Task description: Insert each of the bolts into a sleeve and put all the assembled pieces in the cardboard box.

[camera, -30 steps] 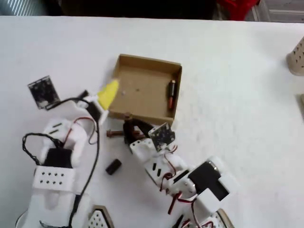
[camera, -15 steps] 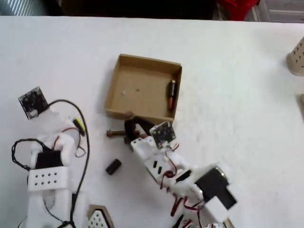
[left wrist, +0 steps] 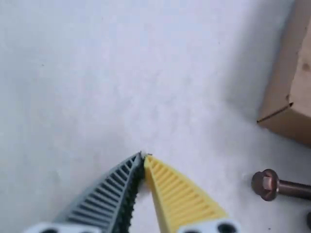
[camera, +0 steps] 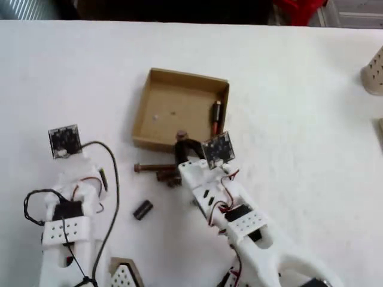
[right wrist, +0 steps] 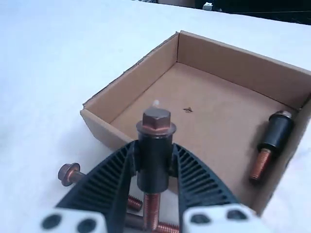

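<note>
Sleeved bolt (right wrist: 154, 150) held upright – at cardboard box (right wrist: 104, 124) rim.

Brown cardboard box (camera: 179, 113). Copper-coloured bolt (right wrist: 68, 174); black cylindrical sleeve (right wrist: 154, 162). Left gripper (left wrist: 143, 158): one grey finger, one yellow, both ribbed. Right gripper (right wrist: 154, 150) black, ribbed. White table (camera: 299, 89).

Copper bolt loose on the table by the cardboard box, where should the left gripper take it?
Probably the bare shank behind the flanged head of the copper bolt, coming down from above and closing across it. It lies flat on the white table, its other end crowded by the right gripper.
</note>
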